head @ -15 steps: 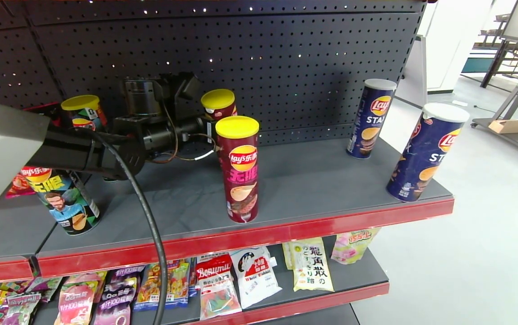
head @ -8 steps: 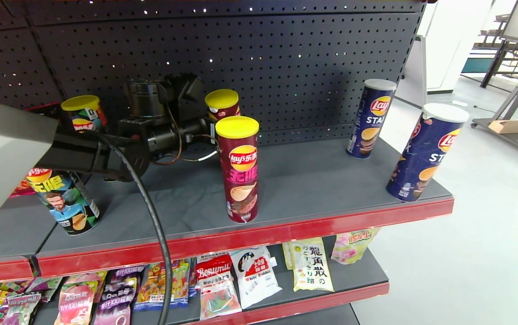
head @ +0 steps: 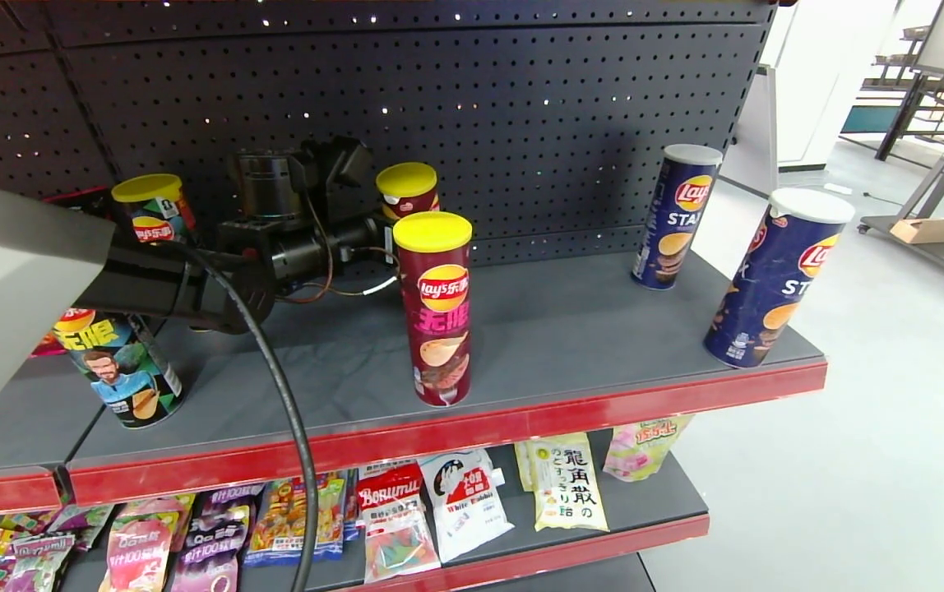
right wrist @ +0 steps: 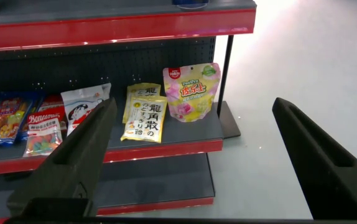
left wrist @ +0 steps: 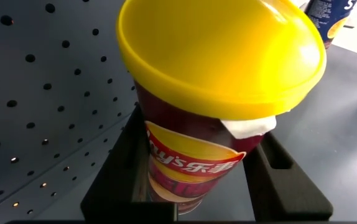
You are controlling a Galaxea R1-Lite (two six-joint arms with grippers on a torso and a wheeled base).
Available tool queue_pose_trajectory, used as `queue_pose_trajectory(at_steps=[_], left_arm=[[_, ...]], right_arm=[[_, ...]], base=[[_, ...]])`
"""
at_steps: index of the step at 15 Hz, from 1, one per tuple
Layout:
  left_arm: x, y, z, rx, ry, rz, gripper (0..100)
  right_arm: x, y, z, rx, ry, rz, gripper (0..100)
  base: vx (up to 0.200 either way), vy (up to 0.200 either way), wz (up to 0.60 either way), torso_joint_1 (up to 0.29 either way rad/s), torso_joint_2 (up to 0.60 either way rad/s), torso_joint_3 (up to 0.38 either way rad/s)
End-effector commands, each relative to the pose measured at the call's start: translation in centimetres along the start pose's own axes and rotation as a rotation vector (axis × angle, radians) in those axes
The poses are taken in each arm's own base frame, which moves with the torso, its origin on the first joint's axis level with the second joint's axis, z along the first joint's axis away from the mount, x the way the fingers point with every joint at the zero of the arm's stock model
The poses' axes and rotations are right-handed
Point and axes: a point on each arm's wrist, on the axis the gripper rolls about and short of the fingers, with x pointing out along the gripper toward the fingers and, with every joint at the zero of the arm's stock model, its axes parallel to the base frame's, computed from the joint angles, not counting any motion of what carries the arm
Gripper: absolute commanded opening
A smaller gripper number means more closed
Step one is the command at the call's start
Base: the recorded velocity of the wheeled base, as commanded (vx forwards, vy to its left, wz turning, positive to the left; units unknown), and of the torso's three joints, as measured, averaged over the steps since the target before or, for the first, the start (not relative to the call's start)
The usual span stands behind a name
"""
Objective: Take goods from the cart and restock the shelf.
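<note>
Right now the left gripper (left wrist: 198, 186) is closed on a tall maroon chip tube (left wrist: 219, 68) of cardboard with a yellow plastic lid, one black finger on each side of its upper body, just under the lid. The black perforated metal backboard (head: 521, 107) lies close beyond the fingertips. A second maroon tube (head: 437, 308) with the same yellow lid stands upright on the grey shelf deck (head: 571, 329), just beside the gripper on the aisle side and partly masking it in the head view.

The step in hand looks like setting the held tube down in the back row. Whether its base already rests on the deck cannot be told, since the nearer tube hides it.

To do this well:
- Keep the tube upright and lower it straight until the base seats flat. A tall, narrow tube held near the top may tip if let go early.
- Part the fingers only enough to clear the body, as the backboard leaves little room on the far side.
- Draw the wrist back along its own line, away from the second maroon tube, which a sideways brush could topple.

The right gripper (right wrist: 194, 106) hangs low with its fingers spread wide and nothing between them, facing the lower snack shelves.
</note>
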Motion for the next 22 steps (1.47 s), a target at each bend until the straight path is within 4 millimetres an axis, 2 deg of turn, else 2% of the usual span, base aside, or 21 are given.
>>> queue_pose_trajectory(at_steps=[1,5,6,11,15,18,19,20,22], left_arm=[[0.1,0.0,-0.2,-0.003,0.007,-0.002,0],[0.2,0.1,-0.4,-0.013,0.010,-0.002,0],[0.2,0.1,-0.3,-0.016,0.008,-0.002,100],[0.0,0.0,0.1,-0.043,-0.002,-0.001,100],[-0.9,-0.2,0.5,-0.044,0.001,0.002,100],[-2.8,-0.1,0.3,-0.056,0.028,0.021,100],[-4.1,-0.2,0.2,-0.063,0.046,0.028,100],[-4.3,-0.2,0.2,-0.065,0.048,0.031,100],[-7.6,-0.2,0.3,-0.080,0.082,0.058,100]], right_arm=[[0.0,0.0,0.0,0.000,0.002,0.001,100],[0.0,0.0,0.0,0.000,0.002,0.001,100],[0.0,0.0,0.0,0.000,0.003,0.001,100],[0.0,0.0,0.0,0.000,0.002,0.001,100],[0.0,0.0,0.0,0.000,0.003,0.001,100],[0.0,0.0,0.0,0.000,0.002,0.001,100],[0.0,0.0,0.0,0.000,0.002,0.001,100],[0.0,0.0,0.0,0.000,0.003,0.001,100],[0.0,0.0,0.0,0.000,0.002,0.001,100]], base=[[0.000,0.000,0.00,0.000,0.00,0.000],[0.000,0.000,0.00,0.000,0.00,0.000],[0.000,0.000,0.00,0.000,0.00,0.000],[0.000,0.000,0.00,0.000,0.00,0.000],[0.000,0.000,0.00,0.000,0.00,0.000],[0.000,0.000,0.00,0.000,0.00,0.000],[0.000,0.000,0.00,0.000,0.00,0.000],[0.000,0.000,0.00,0.000,0.00,0.000],[0.000,0.000,0.00,0.000,0.00,0.000]])
